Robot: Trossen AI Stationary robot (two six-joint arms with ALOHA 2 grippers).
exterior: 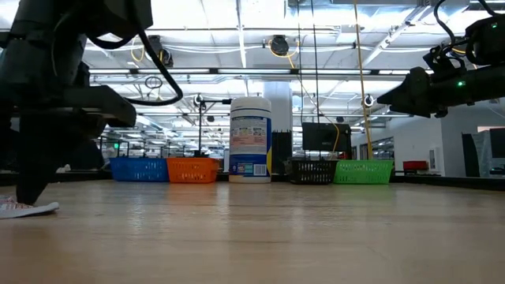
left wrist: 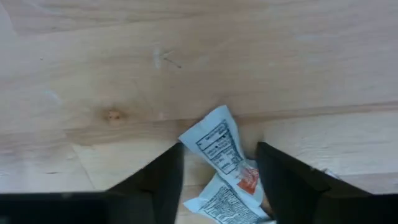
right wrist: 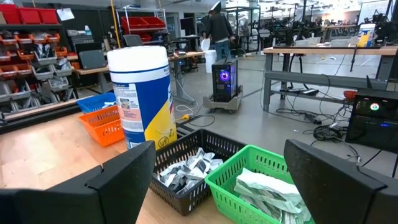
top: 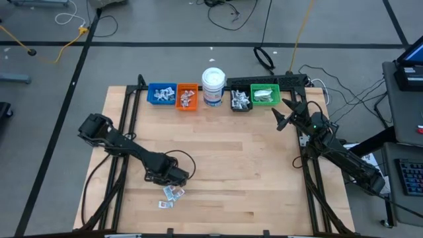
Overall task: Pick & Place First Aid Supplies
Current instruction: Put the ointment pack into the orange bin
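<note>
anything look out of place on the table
Only the loose packets near the table's front edge, overlapping in a small heap under the left pincer; the rest sit sorted in the bins along the back.

The wooden table (top: 225, 165) carries blue (top: 160, 94), orange (top: 187, 97), black (top: 240, 100) and green (top: 265, 95) bins flanking a white jar (top: 213, 86) along its far edge. A few small packets (top: 170, 197) lie near its front edge.

Between the black fingers (left wrist: 163, 180) of the left gripper (left wrist: 221, 180) lie white packets (left wrist: 221, 155) with black print and an orange-red patch. Past the right gripper (right wrist: 217, 180), also black, stand a green bin (right wrist: 261, 171) of pale packets, a black bin (right wrist: 186, 152) of silvery ones, an orange bin (right wrist: 106, 124), a blue bin (right wrist: 93, 104), and a white jar (right wrist: 142, 93) labelled blue and yellow. The table (top: 231, 165) is light wood.
</note>
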